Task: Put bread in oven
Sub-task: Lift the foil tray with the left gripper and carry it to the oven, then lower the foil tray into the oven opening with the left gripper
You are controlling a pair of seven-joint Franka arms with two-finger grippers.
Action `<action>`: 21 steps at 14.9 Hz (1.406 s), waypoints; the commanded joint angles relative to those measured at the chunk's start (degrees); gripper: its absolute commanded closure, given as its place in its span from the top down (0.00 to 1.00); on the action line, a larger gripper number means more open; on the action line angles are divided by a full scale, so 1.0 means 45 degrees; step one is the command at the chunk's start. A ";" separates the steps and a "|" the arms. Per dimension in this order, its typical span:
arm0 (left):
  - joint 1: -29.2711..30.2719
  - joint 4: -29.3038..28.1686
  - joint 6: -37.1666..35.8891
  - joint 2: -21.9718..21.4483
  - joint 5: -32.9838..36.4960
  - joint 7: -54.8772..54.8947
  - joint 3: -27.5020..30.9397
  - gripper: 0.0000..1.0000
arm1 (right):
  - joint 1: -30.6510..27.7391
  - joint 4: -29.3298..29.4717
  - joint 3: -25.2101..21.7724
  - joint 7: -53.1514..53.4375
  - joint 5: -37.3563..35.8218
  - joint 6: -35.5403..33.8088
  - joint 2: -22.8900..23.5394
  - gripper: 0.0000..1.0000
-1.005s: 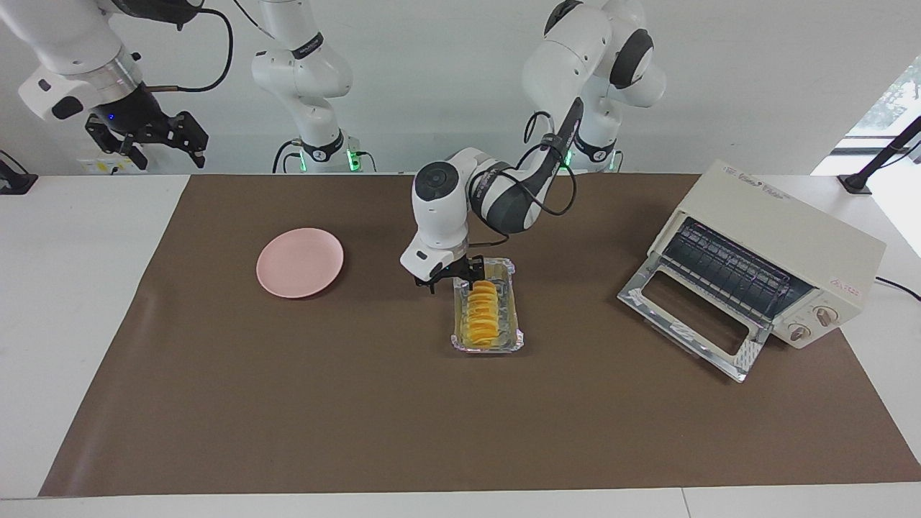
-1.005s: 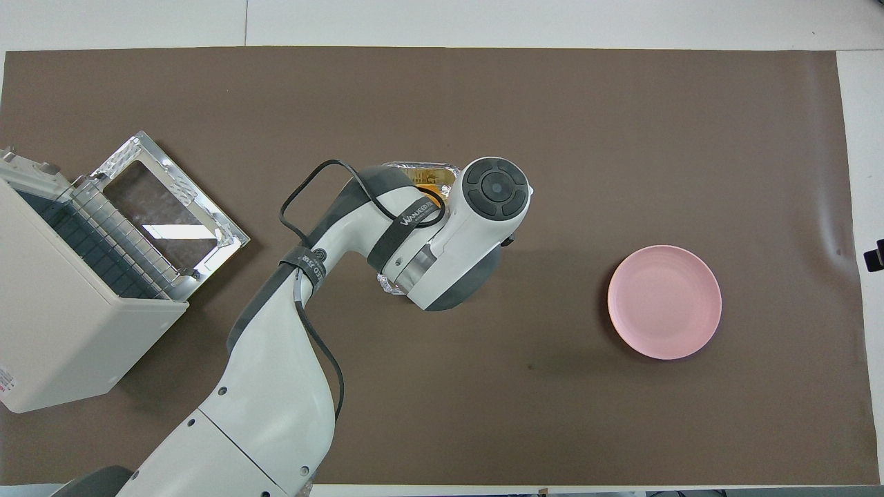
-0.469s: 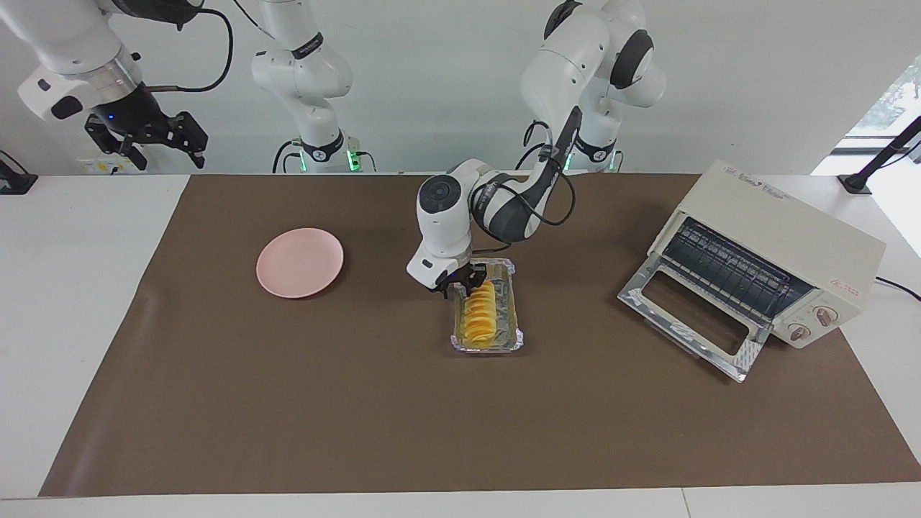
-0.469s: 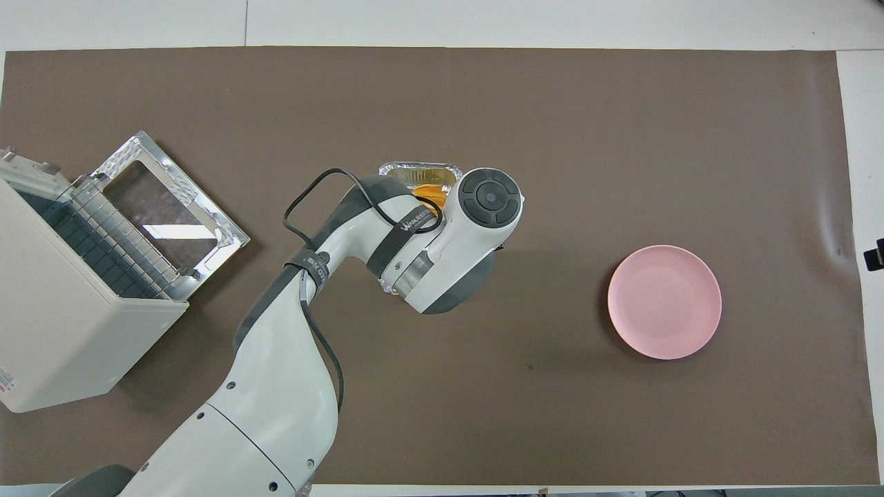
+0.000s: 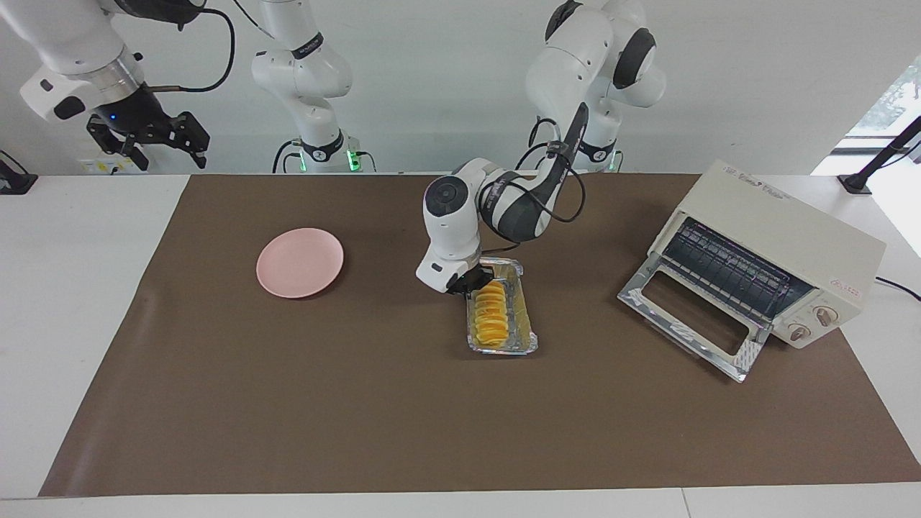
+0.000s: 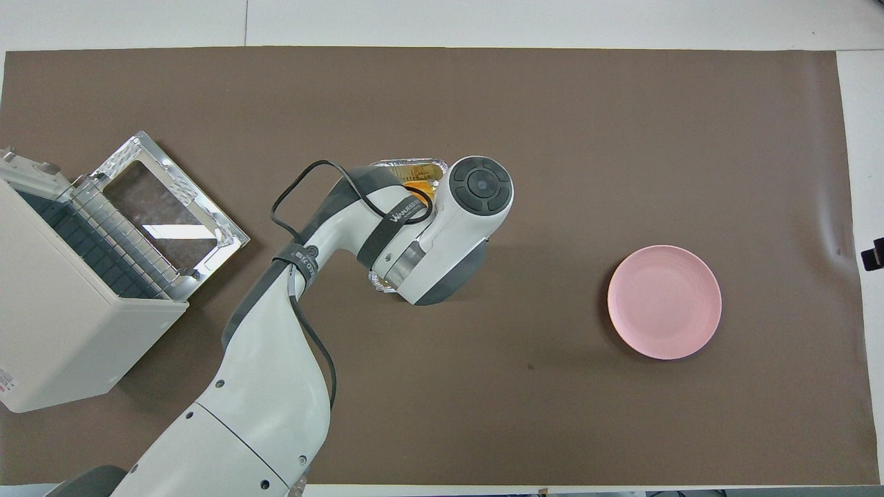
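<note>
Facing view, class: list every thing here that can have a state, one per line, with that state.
oven: door dropped open, rack bare.
bread: lying in the foil tray.
foil tray: on the mat, slightly skewed.
pink plate: bare.
left gripper: shut at the tray's robot-side end.
right gripper: open, waiting, raised.

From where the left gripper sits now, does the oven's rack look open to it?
Probably yes: the oven door is dropped open, and bare mat lies between it and the foil tray, where the left gripper is shut at the tray's rim.
</note>
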 commanded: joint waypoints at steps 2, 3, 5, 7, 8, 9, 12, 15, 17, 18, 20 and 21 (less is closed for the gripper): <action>0.0520 0.1386 -0.1713 -0.0869 -0.0344 -0.0166 0.0639 0.00 | -0.0149 -0.0194 0.0151 -0.0216 -0.0146 0.0064 -0.0152 1.00; 0.0889 0.1386 -0.1693 -0.1260 -0.0579 -0.0167 0.0796 0.00 | -0.0149 -0.0194 0.0131 -0.0216 -0.0146 0.0064 -0.0152 1.00; 0.1438 0.1425 -0.1596 -0.1459 -0.0621 -0.0166 0.1128 0.00 | -0.0149 -0.0194 0.0151 -0.0235 -0.0146 0.0064 -0.0152 1.00; 0.1946 0.1386 -0.1460 -0.1459 -0.0621 -0.0167 0.1925 0.00 | -0.0149 -0.0194 0.0131 -0.0235 -0.0146 0.0064 -0.0152 1.00; 0.2025 0.1347 -0.1439 -0.1479 -0.0640 -0.0128 0.2452 0.00 | -0.0149 -0.0194 0.0131 -0.0216 -0.0146 0.0064 -0.0152 1.00; 0.2451 0.1308 -0.1478 -0.1479 -0.0621 -0.0070 0.2844 0.00 | -0.0149 -0.0194 0.0151 -0.0216 -0.0146 0.0064 -0.0152 1.00; 0.3527 0.1211 -0.1829 -0.1498 -0.0523 0.0009 0.2946 0.00 | -0.0149 -0.0194 0.0131 -0.0235 -0.0146 0.0064 -0.0152 1.00; 0.3939 -0.0152 -0.1733 -0.2102 -0.0348 0.0029 0.3159 0.00 | -0.0149 -0.0194 0.0131 -0.0235 -0.0146 0.0064 -0.0171 1.00; 0.4289 -0.0721 -0.1945 -0.2415 -0.0308 0.0048 0.3239 0.00 | -0.0149 -0.0194 0.0151 -0.0216 -0.0146 0.0064 -0.0152 1.00; 0.4349 -0.1014 -0.2140 -0.2552 -0.0250 0.0029 0.3239 0.00 | -0.0149 -0.0194 0.0151 -0.0235 -0.0146 0.0064 -0.0171 1.00; 0.4447 -0.1308 -0.2531 -0.2728 0.0100 0.0029 0.3258 0.00 | -0.0149 -0.0194 0.0151 -0.0216 -0.0146 0.0064 -0.0152 1.00; 0.4641 -0.1580 -0.2610 -0.2825 0.0315 0.0009 0.3258 0.00 | -0.0149 -0.0194 0.0131 -0.0216 -0.0146 0.0064 -0.0171 1.00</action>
